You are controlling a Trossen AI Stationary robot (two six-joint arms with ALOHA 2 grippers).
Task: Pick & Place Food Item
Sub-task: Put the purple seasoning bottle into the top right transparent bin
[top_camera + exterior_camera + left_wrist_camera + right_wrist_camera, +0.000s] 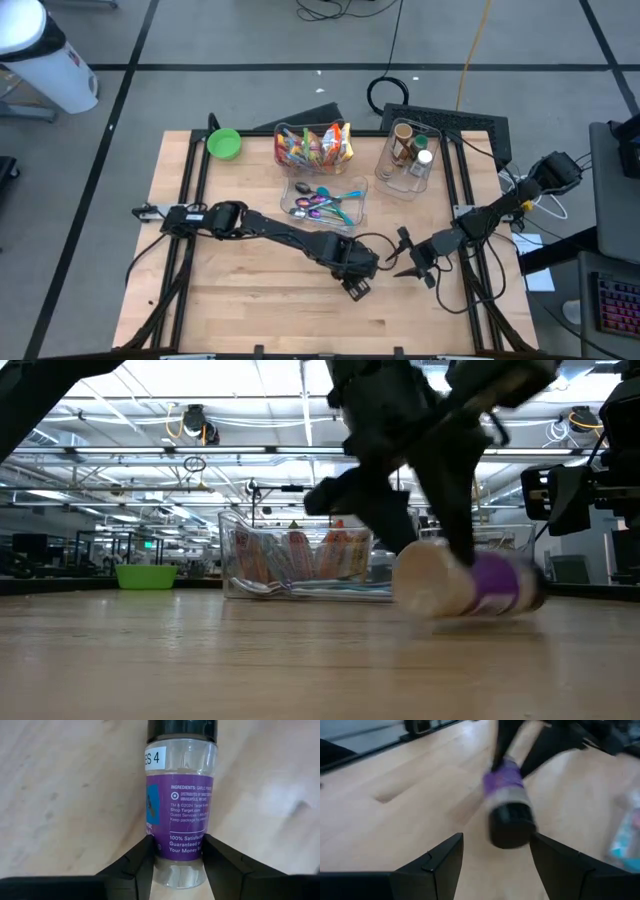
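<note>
A clear spice jar [182, 805] with a purple label and a black cap lies on its side near the table's middle. It also shows in the low view [470, 585] and the right wrist view [507, 805]. My left gripper [178, 845] is shut on it, reaching in from the table's left [357, 283]. My right gripper [496, 840] stands open just to the right of the jar [405, 262], facing the jar's cap, with nothing between its fingers. My left gripper pinches the jar between its two fingers [145, 852], on the label's lower edge near the end away from the cap [180, 852]. The fingers slant steeply down from above and lie across the jar. The jar lies nearly level; whether it is clear of the table I cannot tell.
At the table's far side stand a clear bin of snack packets [313, 145], a clear tray of coloured spoons [325, 200], a clear bin with bottles [410, 150] and a green bowl [224, 143]. Bare wood lies along the near side [260, 310].
</note>
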